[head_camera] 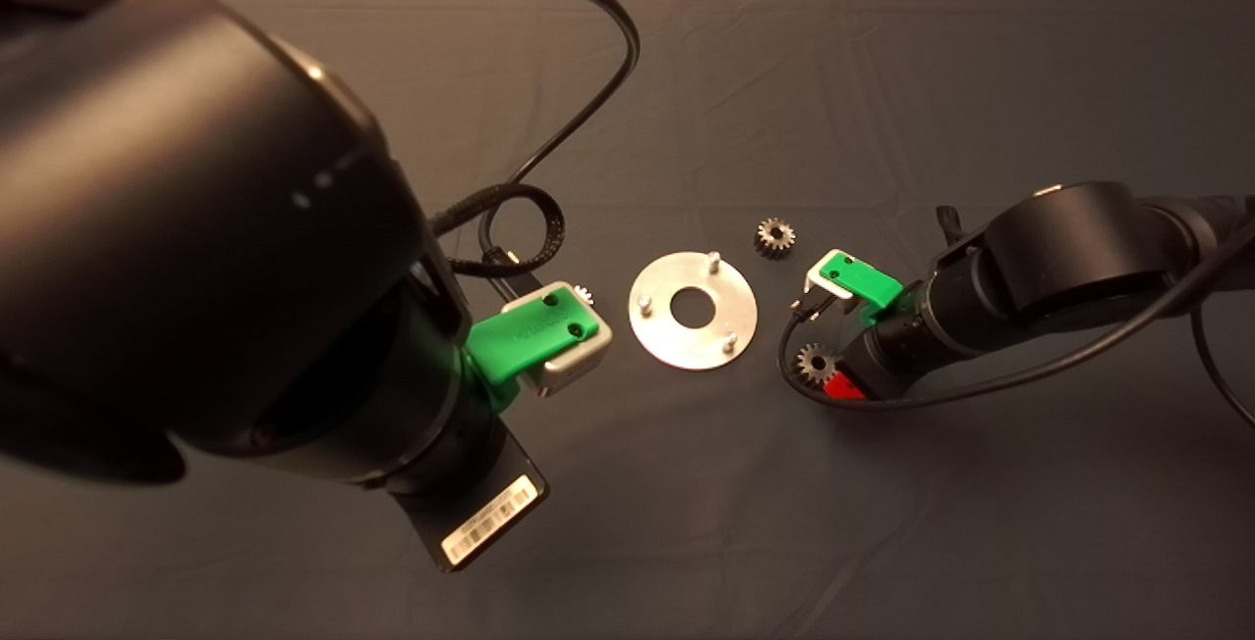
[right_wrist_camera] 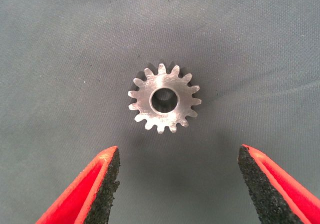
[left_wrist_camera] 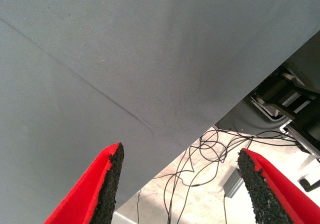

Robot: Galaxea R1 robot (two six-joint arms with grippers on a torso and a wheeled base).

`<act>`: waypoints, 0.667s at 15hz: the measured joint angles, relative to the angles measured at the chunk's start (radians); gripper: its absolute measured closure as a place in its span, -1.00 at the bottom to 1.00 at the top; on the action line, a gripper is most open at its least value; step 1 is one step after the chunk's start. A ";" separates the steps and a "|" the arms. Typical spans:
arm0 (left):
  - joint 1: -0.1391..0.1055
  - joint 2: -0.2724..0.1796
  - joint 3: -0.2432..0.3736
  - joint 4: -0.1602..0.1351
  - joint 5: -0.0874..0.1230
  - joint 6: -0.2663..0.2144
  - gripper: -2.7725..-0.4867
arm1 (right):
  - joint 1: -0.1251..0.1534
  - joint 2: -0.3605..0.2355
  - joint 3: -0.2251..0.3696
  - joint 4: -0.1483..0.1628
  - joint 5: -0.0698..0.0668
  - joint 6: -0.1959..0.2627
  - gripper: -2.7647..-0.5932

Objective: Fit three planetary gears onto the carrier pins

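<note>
The shiny round disc [head_camera: 667,331] lies mid-mat with three carrier pins [head_camera: 715,259] standing upright and bare around its central hole. One planetary gear [head_camera: 775,237] lies flat just beyond the disc's right side. A second gear [head_camera: 815,363] [right_wrist_camera: 164,98] lies flat to the disc's right. My right gripper [right_wrist_camera: 177,184] hovers over it, open, with the gear just ahead of its fingertips and untouched. Its red finger [head_camera: 845,386] shows beside that gear. A third gear [head_camera: 584,295] peeks out behind my left arm's green wrist block. My left gripper [left_wrist_camera: 180,184] is open and holds nothing, left of the disc.
The big black left arm [head_camera: 196,228] fills the head view's left side, with a black cable [head_camera: 549,140] looping behind it. Another cable [head_camera: 1029,370] trails from the right arm across the mat. The left wrist view shows the mat's edge [left_wrist_camera: 210,129] and floor wires [left_wrist_camera: 200,164].
</note>
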 joint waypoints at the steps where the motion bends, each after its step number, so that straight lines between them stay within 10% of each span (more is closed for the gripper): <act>1: 0.000 0.000 0.000 0.000 0.000 0.000 0.01 | -0.004 0.000 -0.001 -0.006 -0.001 -0.001 -0.07; 10: 0.000 0.000 0.000 0.000 0.000 0.000 0.01 | -0.052 0.002 -0.005 -0.057 0.000 -0.004 -0.07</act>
